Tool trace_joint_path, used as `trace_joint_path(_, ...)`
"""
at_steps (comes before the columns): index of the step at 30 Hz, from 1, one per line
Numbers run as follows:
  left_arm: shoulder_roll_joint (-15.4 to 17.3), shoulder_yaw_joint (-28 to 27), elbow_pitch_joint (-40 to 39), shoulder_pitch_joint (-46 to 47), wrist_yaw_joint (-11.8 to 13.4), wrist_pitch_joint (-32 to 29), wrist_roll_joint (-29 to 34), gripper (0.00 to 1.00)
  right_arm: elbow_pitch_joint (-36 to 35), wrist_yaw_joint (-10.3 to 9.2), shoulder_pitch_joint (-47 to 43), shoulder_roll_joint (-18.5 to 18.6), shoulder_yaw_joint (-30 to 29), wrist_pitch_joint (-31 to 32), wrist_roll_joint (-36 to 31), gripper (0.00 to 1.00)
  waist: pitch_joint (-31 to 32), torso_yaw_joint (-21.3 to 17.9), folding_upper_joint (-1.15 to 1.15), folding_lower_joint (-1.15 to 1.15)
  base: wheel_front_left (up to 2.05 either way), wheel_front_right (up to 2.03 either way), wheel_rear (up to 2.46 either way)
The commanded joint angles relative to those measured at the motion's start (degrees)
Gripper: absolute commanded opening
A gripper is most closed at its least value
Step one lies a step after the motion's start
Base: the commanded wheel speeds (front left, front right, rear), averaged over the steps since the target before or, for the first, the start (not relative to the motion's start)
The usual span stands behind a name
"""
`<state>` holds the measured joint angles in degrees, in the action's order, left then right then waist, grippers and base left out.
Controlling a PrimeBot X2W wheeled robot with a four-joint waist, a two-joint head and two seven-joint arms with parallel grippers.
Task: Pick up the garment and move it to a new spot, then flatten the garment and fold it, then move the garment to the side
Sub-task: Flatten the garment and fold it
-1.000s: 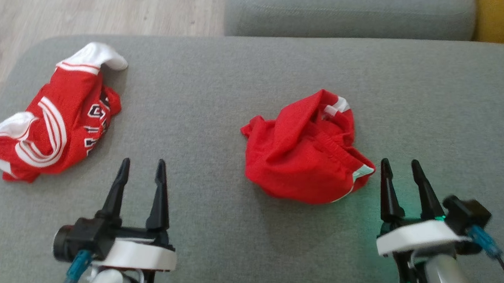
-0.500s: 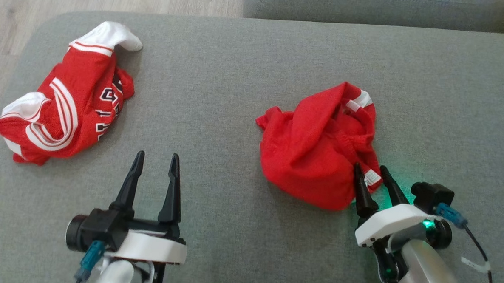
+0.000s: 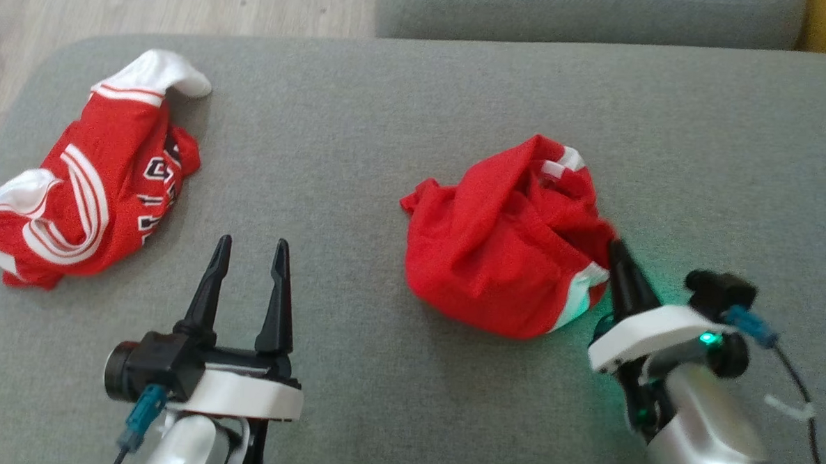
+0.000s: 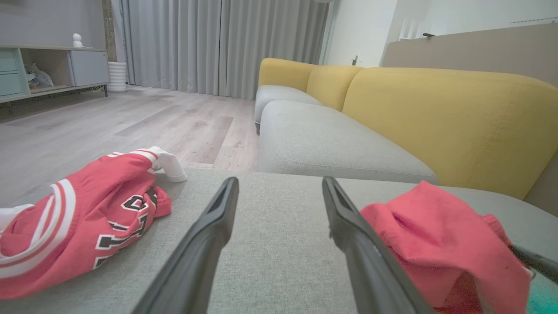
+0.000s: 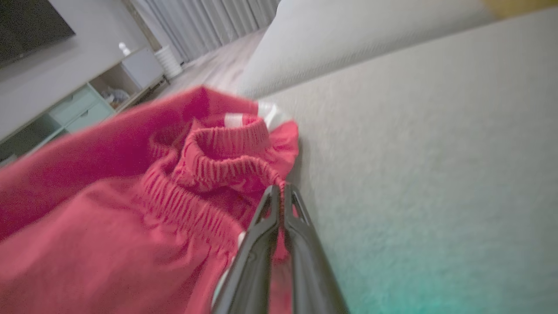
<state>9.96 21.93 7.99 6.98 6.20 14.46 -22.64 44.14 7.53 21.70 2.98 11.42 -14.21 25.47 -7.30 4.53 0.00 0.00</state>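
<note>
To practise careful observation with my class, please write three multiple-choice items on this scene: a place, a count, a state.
1. Where does the lettered jersey lie relative to the red shorts?
A. on the robot's left
B. on the robot's right
C. on top of them

2. How many garments lie on the grey cushion?
A. one
B. two
C. three

3. How is the right claw?
A. open above the cushion
B. shut on the jersey
C. shut on the shorts' edge

Answers:
1 A, the head view shows the jersey left of the shorts.
2 B, the jersey and the shorts lie there.
3 C, the right wrist view shows it pinched shut on the shorts' fabric.
</note>
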Motion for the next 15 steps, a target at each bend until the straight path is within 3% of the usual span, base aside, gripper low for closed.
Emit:
trace_joint_path(1, 0.03, -2.51, -1.56, 1.34, -0.23, 0.53, 0.48, 1.0, -2.79, -0.04, 1.17, -0.11, 0.19, -0.76, -0.8, 0.0, 0.84, -0.71, 0.0, 0.0, 0.0, 0.0, 0.0)
trace_joint_path(8, -0.68, -3.93, -1.65, -0.67, -0.71, 0.53, 0.68, 1.0, -12.24, -0.04, 1.45, -0.11, -10.85, -0.67, -6.14, 0.0, 4.26, -2.84, 0.0, 0.0, 0.0, 0.0, 0.0)
trace_joint_path(15, -1.1, -4.9, -2.12, -2.67, -1.08, 0.53, 0.86, 1.0, -22.55, -0.04, 9.51, 1.65, -26.09, 8.0, -13.79, 0.0, 6.45, -4.21, 0.0, 0.0, 0.0, 0.0, 0.0)
